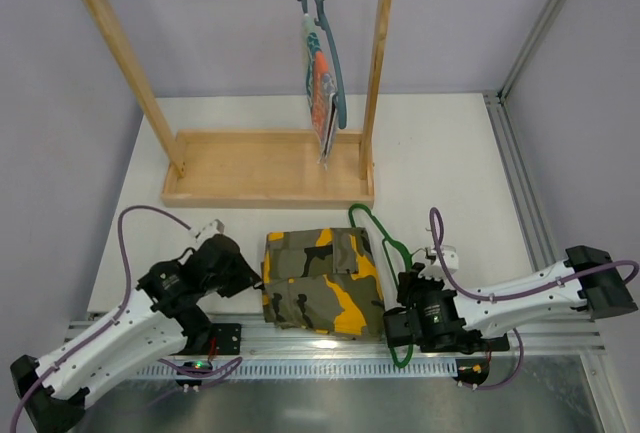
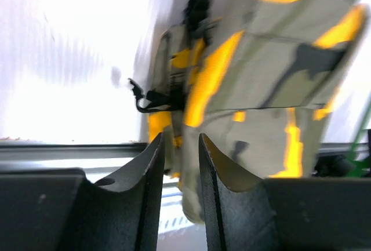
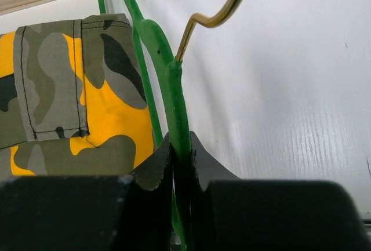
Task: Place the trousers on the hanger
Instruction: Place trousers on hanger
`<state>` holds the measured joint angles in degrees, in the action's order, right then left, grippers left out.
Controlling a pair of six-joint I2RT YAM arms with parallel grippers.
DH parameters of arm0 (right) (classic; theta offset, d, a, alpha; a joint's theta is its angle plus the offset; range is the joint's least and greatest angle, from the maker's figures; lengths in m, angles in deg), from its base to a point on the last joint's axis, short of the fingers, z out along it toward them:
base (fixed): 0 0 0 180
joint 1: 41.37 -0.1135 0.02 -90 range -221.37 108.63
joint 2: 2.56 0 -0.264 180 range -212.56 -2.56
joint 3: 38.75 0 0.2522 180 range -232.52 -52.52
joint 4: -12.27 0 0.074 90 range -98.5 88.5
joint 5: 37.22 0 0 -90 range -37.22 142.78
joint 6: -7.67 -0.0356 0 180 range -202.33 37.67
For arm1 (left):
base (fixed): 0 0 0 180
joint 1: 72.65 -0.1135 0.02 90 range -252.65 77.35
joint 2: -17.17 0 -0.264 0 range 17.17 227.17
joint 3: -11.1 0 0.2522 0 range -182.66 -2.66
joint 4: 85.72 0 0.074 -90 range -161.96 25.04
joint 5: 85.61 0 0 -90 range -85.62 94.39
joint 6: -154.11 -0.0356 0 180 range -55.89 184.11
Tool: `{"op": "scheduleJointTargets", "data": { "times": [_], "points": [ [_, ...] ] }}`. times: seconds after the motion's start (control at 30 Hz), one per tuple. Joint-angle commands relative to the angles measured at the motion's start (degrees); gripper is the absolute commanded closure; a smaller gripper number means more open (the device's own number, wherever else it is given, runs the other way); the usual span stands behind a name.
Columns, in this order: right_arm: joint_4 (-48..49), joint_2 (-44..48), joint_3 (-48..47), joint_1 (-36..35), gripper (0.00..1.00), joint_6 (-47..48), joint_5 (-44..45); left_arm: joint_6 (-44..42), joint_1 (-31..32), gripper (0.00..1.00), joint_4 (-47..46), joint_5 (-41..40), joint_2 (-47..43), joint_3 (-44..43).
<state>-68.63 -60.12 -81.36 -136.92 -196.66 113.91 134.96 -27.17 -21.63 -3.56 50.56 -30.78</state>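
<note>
The trousers (image 1: 322,281) lie folded in a squarish bundle on the counter (image 1: 450,173), just in front of the wooden rack (image 1: 268,168). They are olive, black and yellow-orange camouflage, with stitched pocket seams showing. In front of the rack's right post, the right pincer (image 3: 182,158) is clenched on the green hanger (image 3: 174,94) just below its metal hook. In front of the left post, the left pincer (image 2: 179,141) stands slightly parted and grasps nothing. It should probably pinch the bundle's near edge cleanly while the hanger is held steady and low.

Trousers (image 2: 264,71) blurred in left wrist view; hanger (image 3: 178,106) hook tip cropped.
</note>
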Motion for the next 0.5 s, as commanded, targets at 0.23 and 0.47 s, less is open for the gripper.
{"op": "scheduleJointTargets", "data": {
  "times": [0.23, 0.47],
  "points": [
    [-6.87, -3.70, -1.57, -1.66, 0.97, -27.97, 5.50, -12.84, 0.05, 0.72, -12.50, 3.00, 13.88, -16.90],
    [-0.03, -2.04, 0.98, -1.75, 0.96, -18.95, 4.79, -6.43, 7.52, 0.80, -27.03, 8.47, 16.54, -1.71]
  ]
}}
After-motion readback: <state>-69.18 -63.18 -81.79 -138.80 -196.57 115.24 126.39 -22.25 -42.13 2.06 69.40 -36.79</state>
